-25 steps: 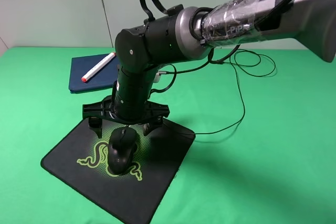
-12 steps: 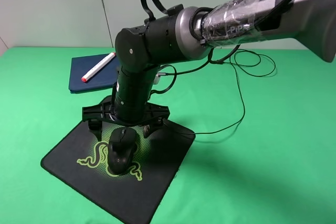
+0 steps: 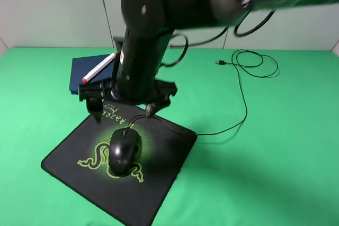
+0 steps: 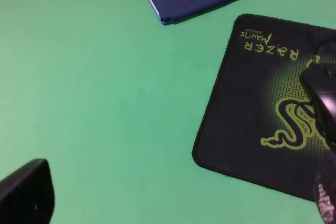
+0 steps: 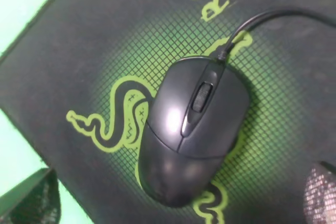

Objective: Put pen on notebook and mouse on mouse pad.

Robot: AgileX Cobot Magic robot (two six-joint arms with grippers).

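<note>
Since a second ago: right gripper has risen off the mouse, which stays put on the mouse pad.
Right gripper: fingers spread wide, holding nothing — it hangs above the mouse, apart from it.
Left gripper: only dark finger edges show in its wrist view; it is wide open.
Mouse: lies on the green snake logo near the pad's middle; long axis runs front to back, cable end pointing away toward the notebook.
Pen: lies across the notebook cover, slanted, one orange tip toward the pad.
Step in hand: retreat — lift straight up and clear the cable so nothing drags the mouse.
</note>
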